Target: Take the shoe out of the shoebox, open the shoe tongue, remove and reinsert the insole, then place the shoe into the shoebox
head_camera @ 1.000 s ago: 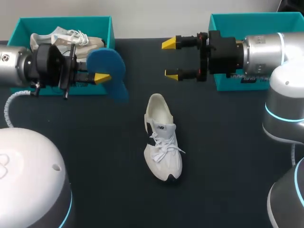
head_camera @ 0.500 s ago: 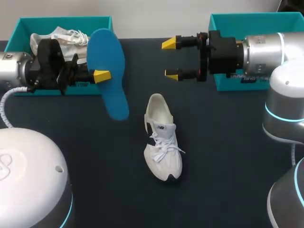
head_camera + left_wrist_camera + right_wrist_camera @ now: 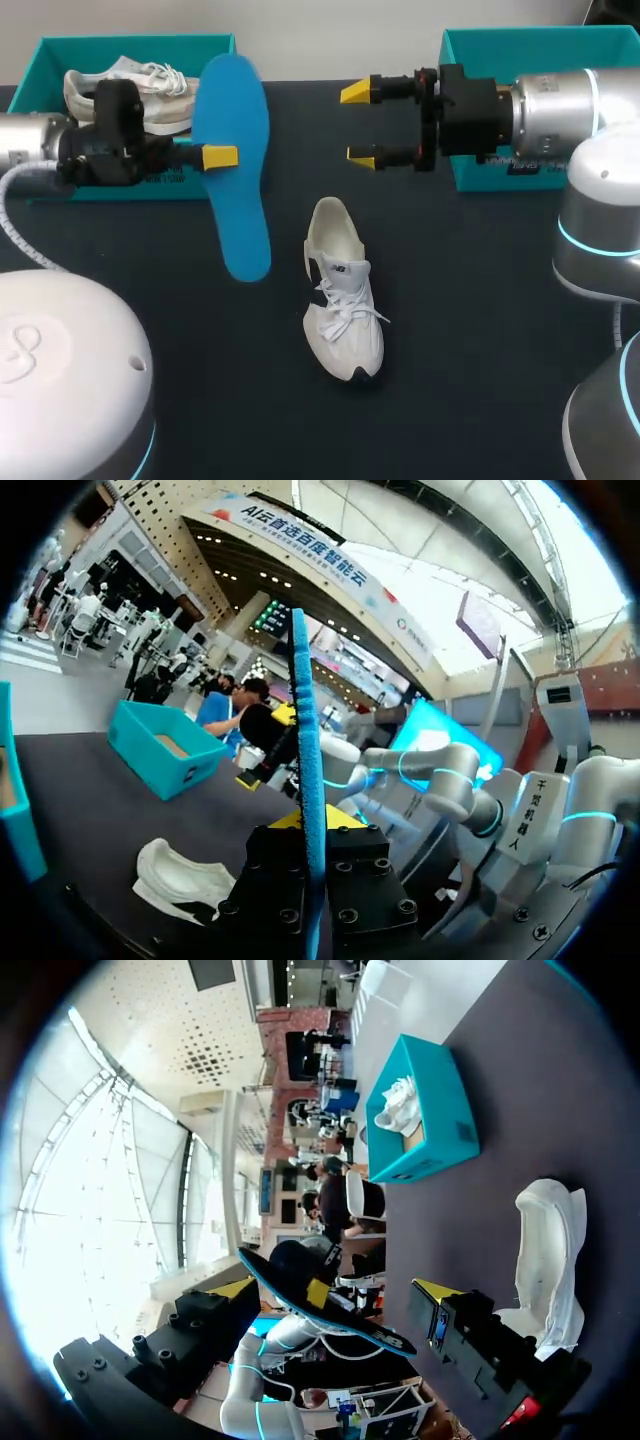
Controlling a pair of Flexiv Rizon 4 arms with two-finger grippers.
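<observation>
A white shoe [image 3: 342, 305] lies on the dark table, toe toward me, heel collar open. My left gripper [image 3: 224, 157] is shut on a blue insole [image 3: 238, 200] and holds it above the table, left of the shoe, its flat face toward me. From the left wrist the insole [image 3: 308, 760] shows edge-on between the fingers, with the shoe [image 3: 180, 880] below. My right gripper [image 3: 364, 124] hangs open and empty above the table behind the shoe. In the right wrist view the open gripper [image 3: 335, 1292] faces the insole [image 3: 320, 1305], the shoe [image 3: 550, 1245] beside it.
A teal shoebox [image 3: 48, 50] at the back left holds a second white shoe [image 3: 140, 85]. Another teal shoebox [image 3: 470, 45] stands at the back right behind my right arm. My robot's white base parts fill the near corners.
My left gripper has turned the insole so its flat blue face shows from above, and has shifted it a little to the right. The right arm and the shoe have not moved.
</observation>
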